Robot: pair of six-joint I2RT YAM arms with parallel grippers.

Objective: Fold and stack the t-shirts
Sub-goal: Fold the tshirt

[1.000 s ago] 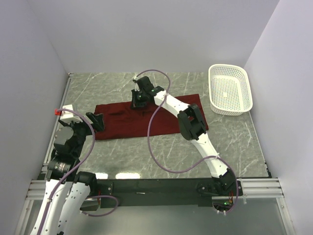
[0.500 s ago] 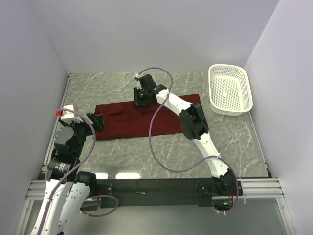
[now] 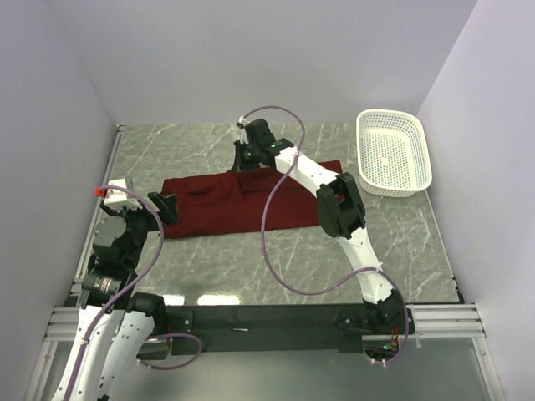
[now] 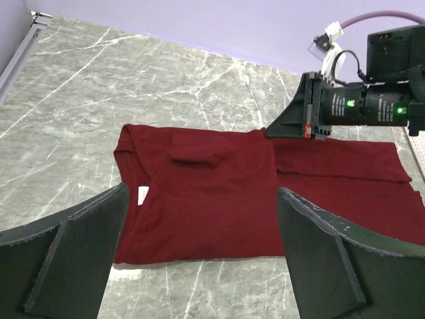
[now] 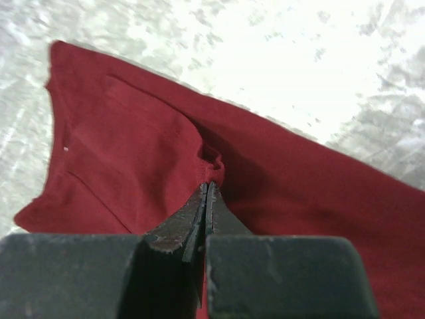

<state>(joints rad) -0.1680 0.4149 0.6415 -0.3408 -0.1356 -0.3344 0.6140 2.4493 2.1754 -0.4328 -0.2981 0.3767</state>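
One dark red t-shirt (image 3: 209, 209) lies folded into a long strip across the middle of the marble table. My right gripper (image 3: 242, 168) is at the strip's far edge near its middle, shut on a small bunched pinch of the cloth (image 5: 211, 166). The left wrist view shows that gripper (image 4: 271, 132) touching the shirt's (image 4: 212, 199) far edge. My left gripper (image 3: 167, 207) hovers at the shirt's left end. Its fingers (image 4: 80, 232) are spread wide open with nothing between them, and the shirt's near-left corner is below them.
A white mesh basket (image 3: 394, 114) stands at the back right, just beyond the shirt's right end. A small white and red piece at the left is part of my left arm. Grey walls close the table on three sides.
My right gripper has moved toward the far wall and slightly right, keeping its pinch on the shirt's far edge. The left arm has stayed in place.
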